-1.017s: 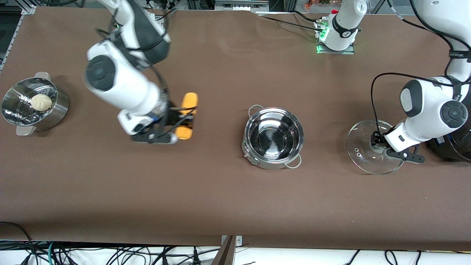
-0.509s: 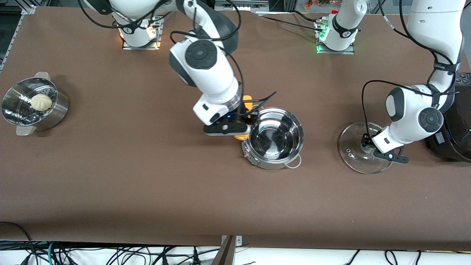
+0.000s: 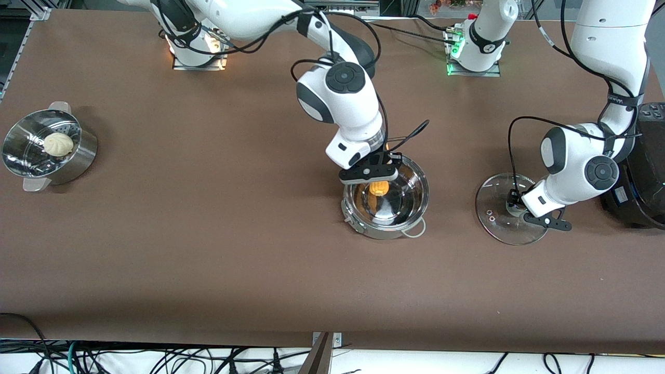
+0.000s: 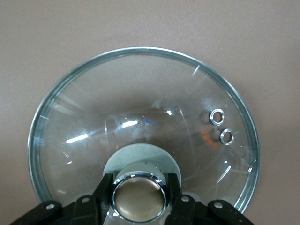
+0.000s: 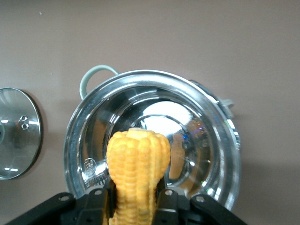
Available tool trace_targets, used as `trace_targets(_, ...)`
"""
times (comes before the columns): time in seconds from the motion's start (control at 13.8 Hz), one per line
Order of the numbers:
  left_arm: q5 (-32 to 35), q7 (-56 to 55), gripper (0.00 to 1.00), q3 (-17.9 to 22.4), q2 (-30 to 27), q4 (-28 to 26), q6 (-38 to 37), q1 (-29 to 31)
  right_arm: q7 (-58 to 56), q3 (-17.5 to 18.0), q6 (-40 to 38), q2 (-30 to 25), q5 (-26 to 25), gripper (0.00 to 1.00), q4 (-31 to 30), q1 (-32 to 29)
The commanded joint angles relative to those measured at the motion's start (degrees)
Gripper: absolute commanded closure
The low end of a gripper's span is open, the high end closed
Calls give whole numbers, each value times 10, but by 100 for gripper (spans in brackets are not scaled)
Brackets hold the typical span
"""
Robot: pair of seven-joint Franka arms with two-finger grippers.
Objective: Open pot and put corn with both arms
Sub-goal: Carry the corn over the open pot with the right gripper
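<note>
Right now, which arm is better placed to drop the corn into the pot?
The right. Its gripper holds the corn over the open pot. The left gripper is busy at the lid's knob, toward the left arm's end of the table.

A brown surface [image 3: 208, 249] spans the whole workspace. At the right arm's end of it stands a perforated steel steamer bowl [image 3: 78, 156] with flat side handles; a white pleated bun [image 3: 57, 144] lies inside it, on the perforated floor. At the left arm's end, a large black rounded cooker [image 3: 647, 182] sits at the edge of the front view, only partly in sight. Two metal base plates are fixed along the edge farthest from the front camera, one lit orange [image 3: 200, 62], the other lit green [image 3: 475, 70]. Loose cables [image 3: 156, 358] hang below the edge nearest the front camera.
</note>
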Motion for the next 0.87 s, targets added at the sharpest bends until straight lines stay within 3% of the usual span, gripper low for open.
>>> trace_targets(0.0,-13,9,2,3,-1,-8,5,-5,8,-5,25,37,-7,100,40,3)
trace_targets(0.22,-11,8,0,3,-23,-31,-2,-5,8,-3,57,52,-7,100,39,11)
trace_targets(0.51,-10,8,0,1,-123,-102,-17,-5,9,-2,108,69,-7,100,36,13)
trace_targets(0.8,-10,7,0,1,-210,-109,-36,-4,7,-3,112,79,-7,99,33,12)
